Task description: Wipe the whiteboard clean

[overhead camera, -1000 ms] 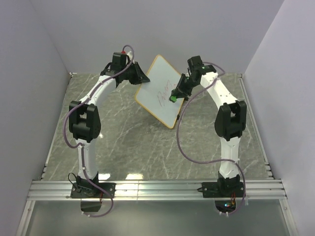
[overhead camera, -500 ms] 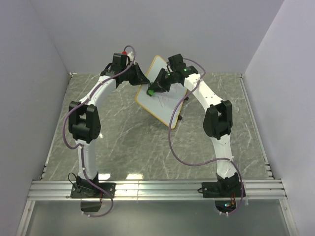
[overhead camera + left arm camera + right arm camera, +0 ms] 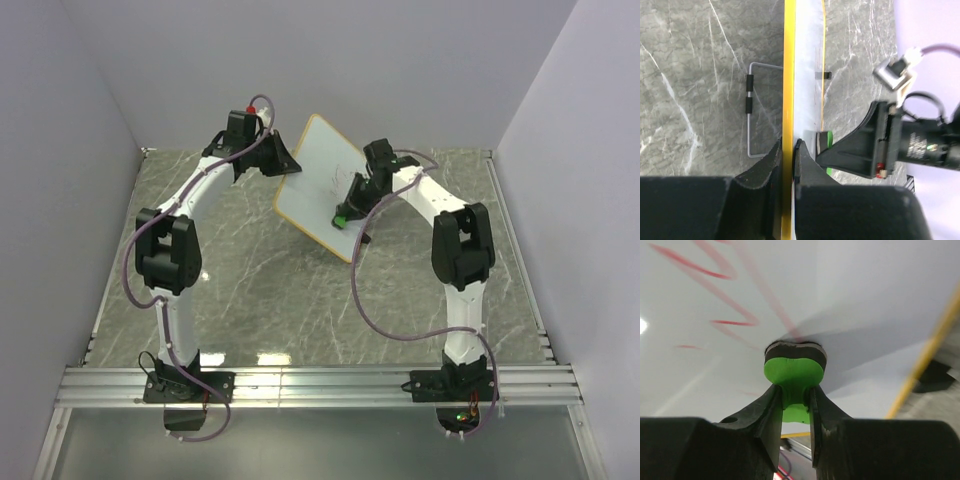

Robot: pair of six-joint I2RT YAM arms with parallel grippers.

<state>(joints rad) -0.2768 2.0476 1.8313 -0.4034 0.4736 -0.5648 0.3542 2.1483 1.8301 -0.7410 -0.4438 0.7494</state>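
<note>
The whiteboard [image 3: 320, 180] is held tilted above the table, its yellow rim [image 3: 788, 100] edge-on in the left wrist view. My left gripper [image 3: 288, 160] is shut on its left edge, the fingertips [image 3: 777, 150] pinching the rim. My right gripper [image 3: 347, 208] is shut on the green eraser [image 3: 794, 372], whose dark felt face presses on the board's lower right part. The eraser also shows in the top view [image 3: 342, 218] and the left wrist view [image 3: 826, 140]. Red marks [image 3: 735, 322] remain on the board [image 3: 865, 300] to the left of the eraser.
A bent wire stand [image 3: 750, 117] with black sleeves sticks out behind the board. The grey marble table [image 3: 250, 280] lies below. Walls close in the left, back and right sides. An aluminium rail [image 3: 320, 385] runs along the near edge.
My right gripper swept the eraser from the board's right part to its upper left, then back down to the lower right. Fewer red marks show. The left gripper and board stayed put.
</note>
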